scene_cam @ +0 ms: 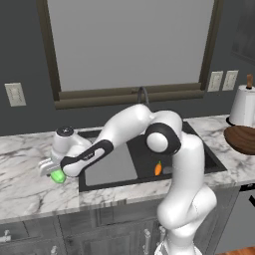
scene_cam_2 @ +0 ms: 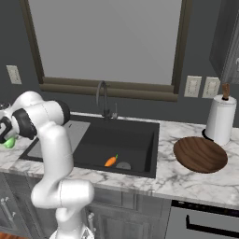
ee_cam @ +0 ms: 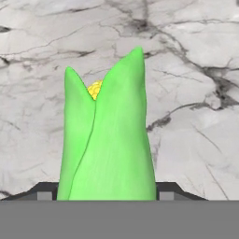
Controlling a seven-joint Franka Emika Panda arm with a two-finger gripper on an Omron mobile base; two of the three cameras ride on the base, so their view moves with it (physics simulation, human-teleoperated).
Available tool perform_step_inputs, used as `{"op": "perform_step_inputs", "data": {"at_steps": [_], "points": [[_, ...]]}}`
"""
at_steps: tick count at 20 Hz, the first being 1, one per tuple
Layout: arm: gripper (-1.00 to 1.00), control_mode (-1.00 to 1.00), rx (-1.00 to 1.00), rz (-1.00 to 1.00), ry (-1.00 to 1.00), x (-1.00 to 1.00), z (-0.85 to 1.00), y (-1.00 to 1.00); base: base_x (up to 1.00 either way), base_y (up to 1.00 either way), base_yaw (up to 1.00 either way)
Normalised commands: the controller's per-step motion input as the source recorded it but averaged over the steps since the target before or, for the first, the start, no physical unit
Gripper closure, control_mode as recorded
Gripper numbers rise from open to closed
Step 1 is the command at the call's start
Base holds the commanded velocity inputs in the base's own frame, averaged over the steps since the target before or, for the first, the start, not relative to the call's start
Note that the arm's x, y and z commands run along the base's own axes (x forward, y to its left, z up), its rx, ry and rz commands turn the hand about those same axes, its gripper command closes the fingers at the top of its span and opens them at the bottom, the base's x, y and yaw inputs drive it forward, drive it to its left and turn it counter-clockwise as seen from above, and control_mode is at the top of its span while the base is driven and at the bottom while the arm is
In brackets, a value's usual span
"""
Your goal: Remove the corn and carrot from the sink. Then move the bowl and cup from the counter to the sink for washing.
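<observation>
My gripper (scene_cam: 53, 171) hangs low over the white marble counter (scene_cam: 25, 187) just left of the sink (scene_cam: 144, 158), shut on the corn (scene_cam: 58, 176). In the hand view the green husk with its yellow tip (ee_cam: 109, 140) stands between the two dark fingertips, with marble behind it. From the right base view the corn (scene_cam_2: 8, 142) peeks out at the far left edge. The small orange carrot (scene_cam: 158, 169) (scene_cam_2: 111, 161) lies in the black basin (scene_cam_2: 130, 140) near the drain. The brown wooden bowl (scene_cam_2: 200, 154) (scene_cam: 241, 139) rests on the counter right of the sink. The cup is out of view.
A grey drainboard panel (scene_cam: 109, 169) covers the sink's left part. The dark curved faucet (scene_cam_2: 103, 98) stands behind the basin. A paper towel roll (scene_cam_2: 220, 119) stands at the back right, beyond the bowl. My white arm arches over the sink's left half.
</observation>
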Motion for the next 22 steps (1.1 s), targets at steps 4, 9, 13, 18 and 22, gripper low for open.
{"op": "perform_step_inputs", "data": {"at_steps": [4,9,13,18,22], "points": [[1.0,-1.0,-0.01,-0.02,0.01,0.09,-0.23,0.0,0.0,0.0,0.0],[1.0,-1.0,0.0,-0.01,0.0,0.09,-0.22,0.0,0.0,0.0,0.0],[1.0,-1.0,0.0,-0.02,0.0,0.1,-0.21,0.06,0.0,0.0,0.0],[1.0,-1.0,0.0,-0.04,0.0,0.1,-0.18,0.16,0.0,0.0,0.0],[1.0,-1.0,0.0,-0.04,0.0,0.05,-0.21,0.11,0.0,0.0,0.0]]}}
